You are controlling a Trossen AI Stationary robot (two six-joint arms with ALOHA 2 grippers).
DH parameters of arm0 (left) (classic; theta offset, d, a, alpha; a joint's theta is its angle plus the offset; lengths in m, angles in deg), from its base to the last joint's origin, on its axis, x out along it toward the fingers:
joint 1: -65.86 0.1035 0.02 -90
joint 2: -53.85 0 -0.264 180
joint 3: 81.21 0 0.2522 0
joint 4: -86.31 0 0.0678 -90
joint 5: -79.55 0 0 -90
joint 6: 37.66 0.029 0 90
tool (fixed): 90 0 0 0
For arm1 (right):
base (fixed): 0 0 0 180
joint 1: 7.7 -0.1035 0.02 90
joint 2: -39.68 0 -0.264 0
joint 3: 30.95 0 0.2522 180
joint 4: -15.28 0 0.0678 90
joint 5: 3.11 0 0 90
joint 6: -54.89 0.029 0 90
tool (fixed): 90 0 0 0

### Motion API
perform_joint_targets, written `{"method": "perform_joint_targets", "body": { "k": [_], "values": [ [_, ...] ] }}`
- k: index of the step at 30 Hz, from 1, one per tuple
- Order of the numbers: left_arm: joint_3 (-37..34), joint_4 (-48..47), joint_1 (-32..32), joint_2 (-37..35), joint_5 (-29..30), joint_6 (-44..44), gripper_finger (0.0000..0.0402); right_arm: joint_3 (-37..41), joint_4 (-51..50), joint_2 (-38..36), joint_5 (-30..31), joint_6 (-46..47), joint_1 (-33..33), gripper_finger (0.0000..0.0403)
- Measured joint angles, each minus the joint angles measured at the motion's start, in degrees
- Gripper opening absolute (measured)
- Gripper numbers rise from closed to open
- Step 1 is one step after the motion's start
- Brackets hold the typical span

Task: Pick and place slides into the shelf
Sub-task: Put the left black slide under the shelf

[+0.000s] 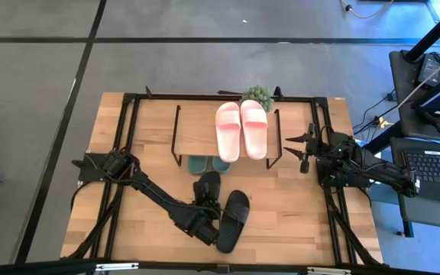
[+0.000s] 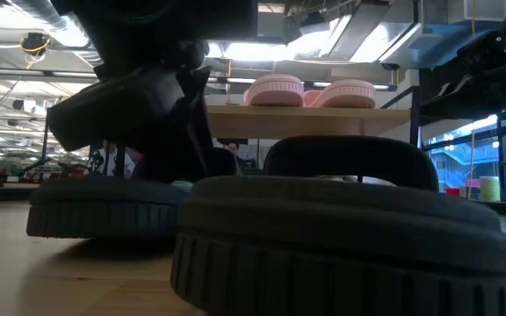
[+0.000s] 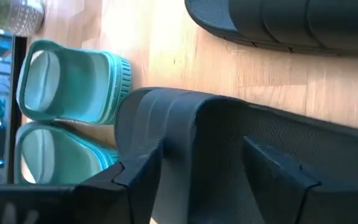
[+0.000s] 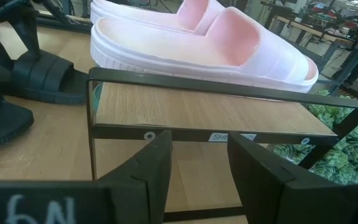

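the pale pink slides [image 1: 241, 128] already sit on the shelf [image 1: 197, 130] top board, toward its three o'clock end, and the green slides [image 1: 208, 163] are tucked under it at six o'clock. both black ones lie on the surface [image 1: 281, 206] at six o'clock from the shelf. the left pincer [image 1: 205, 216] is down over the nearer black slide [image 1: 207, 192], its fingers [image 3: 143, 169] straddling the strap, about half open with nothing clamped yet. the other black slide [image 1: 233, 220] lies just beside it at three o'clock. to do this well i'd say settle lower, squeeze squarely on the strap, lift level, then carry it toward twelve o'clock to the free board space. the right pincer [image 1: 304, 153] waits at the shelf's three o'clock end, half parted, empty.
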Motion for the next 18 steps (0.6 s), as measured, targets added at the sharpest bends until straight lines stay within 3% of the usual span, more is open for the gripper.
{"method": "perform_joint_targets", "body": {
  "k": [18],
  "values": [
    [0.0, -4.66, 2.73, 0.0, 0.69, -0.04, 0.0218, -0.01, 0.0, -0.01, -0.02, 0.0, 0.0, 0.0157]
  ]
}}
